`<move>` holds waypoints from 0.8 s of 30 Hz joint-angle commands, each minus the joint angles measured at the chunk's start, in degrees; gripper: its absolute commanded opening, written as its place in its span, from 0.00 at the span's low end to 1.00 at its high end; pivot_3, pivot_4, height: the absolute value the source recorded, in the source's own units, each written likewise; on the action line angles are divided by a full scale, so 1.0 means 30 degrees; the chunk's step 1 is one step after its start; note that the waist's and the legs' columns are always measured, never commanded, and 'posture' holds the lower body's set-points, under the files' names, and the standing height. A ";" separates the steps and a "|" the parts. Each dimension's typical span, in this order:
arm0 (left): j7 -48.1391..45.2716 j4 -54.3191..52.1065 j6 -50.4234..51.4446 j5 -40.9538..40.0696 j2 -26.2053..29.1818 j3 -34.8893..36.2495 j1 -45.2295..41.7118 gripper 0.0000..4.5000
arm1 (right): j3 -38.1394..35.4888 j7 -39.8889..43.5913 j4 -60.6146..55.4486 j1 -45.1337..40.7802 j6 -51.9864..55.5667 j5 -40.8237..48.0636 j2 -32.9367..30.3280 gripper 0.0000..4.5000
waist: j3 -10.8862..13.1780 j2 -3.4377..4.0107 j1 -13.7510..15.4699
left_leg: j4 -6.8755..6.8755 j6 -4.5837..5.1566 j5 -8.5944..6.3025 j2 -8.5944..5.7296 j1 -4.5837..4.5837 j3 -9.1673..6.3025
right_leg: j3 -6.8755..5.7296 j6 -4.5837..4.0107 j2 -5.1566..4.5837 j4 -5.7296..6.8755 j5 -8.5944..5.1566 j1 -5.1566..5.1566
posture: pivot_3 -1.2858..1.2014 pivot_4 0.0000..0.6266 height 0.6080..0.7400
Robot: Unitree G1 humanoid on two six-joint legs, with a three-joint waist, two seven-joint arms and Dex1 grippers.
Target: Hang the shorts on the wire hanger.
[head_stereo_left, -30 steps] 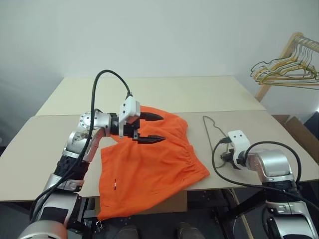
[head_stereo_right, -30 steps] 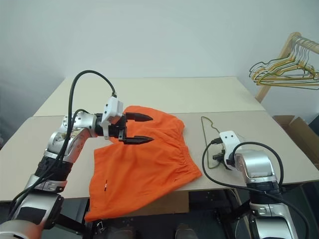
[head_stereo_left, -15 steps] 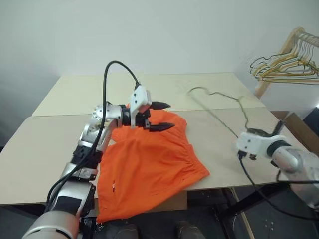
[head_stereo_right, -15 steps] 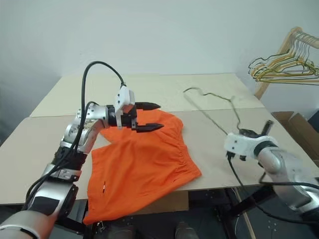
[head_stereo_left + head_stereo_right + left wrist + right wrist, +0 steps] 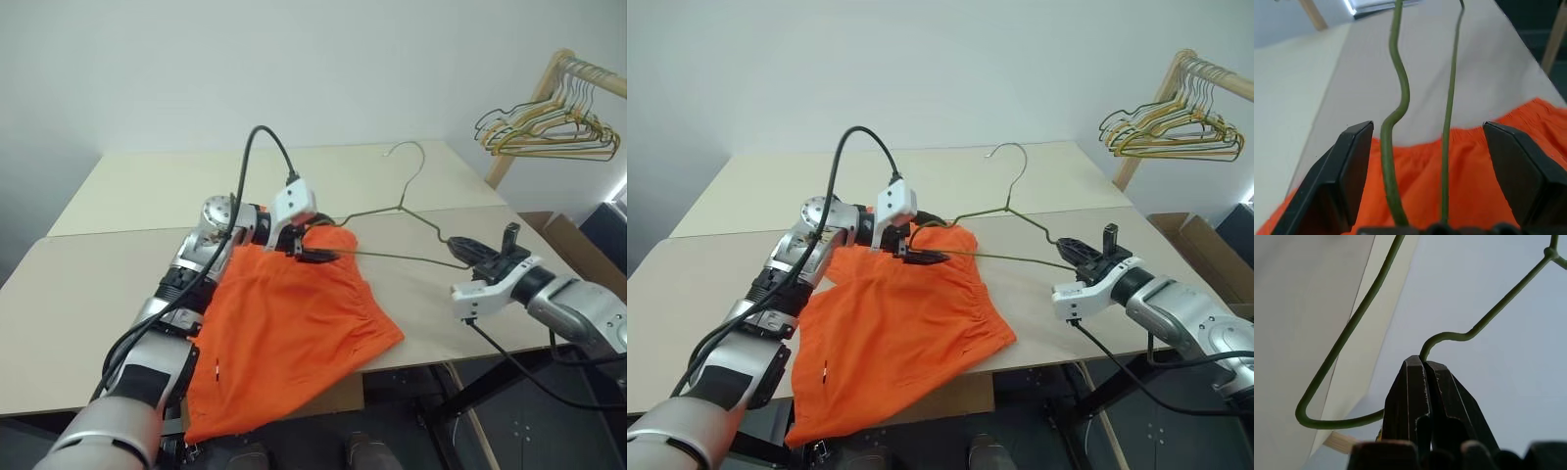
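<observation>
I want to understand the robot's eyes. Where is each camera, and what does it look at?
Left eye view: on the head, looking down at the table and shorts; both arms show.
Right eye view: beside it, same scene, both arms.
Left wrist view: on the left arm, looking along its open left gripper at the wire hanger over the shorts.
Right wrist view: on the right arm, looking along its shut right gripper pinching the hanger's wire.
Shared: the hanger is in all four.
</observation>
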 commanded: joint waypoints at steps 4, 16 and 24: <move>-0.1317 0.0808 -0.0525 0.0578 0.0056 -0.0296 -0.1164 0.77 | -0.1424 -0.0500 0.0301 -0.1004 -0.1465 -0.0723 0.0145 0.00 | 0.0000 0.0000 0.0002 | 0.0001 -0.0001 0.0000 0.0000 0.0001 -0.0001 | 0.0001 -0.0006 0.0000 0.0005 -0.0002 0.0000 | 0.50 0.00 1.00; -0.2653 0.0885 -0.1109 0.1084 0.0307 -0.0404 -0.0838 0.01 | -0.2239 -0.0969 0.1105 -0.1377 -0.3563 -0.1545 -0.0118 0.00 | -0.0001 0.0001 -0.0073 | 0.0002 0.0001 0.0001 0.0004 0.0017 0.0005 | 0.0012 -0.0008 0.0002 0.0016 0.0003 0.0006 | 0.50 0.00 1.00; -0.2173 0.1452 -0.0941 0.1329 0.0021 -0.0384 -0.1169 0.00 | -0.2389 -0.0303 0.1622 -0.1911 -0.4979 -0.0784 -0.0363 0.18 | -0.0001 0.0001 -0.0091 | 0.0006 0.0001 0.0001 -0.0001 0.0024 0.0021 | 0.0032 -0.0003 0.0000 0.0022 0.0006 0.0009 | 0.49 0.00 1.00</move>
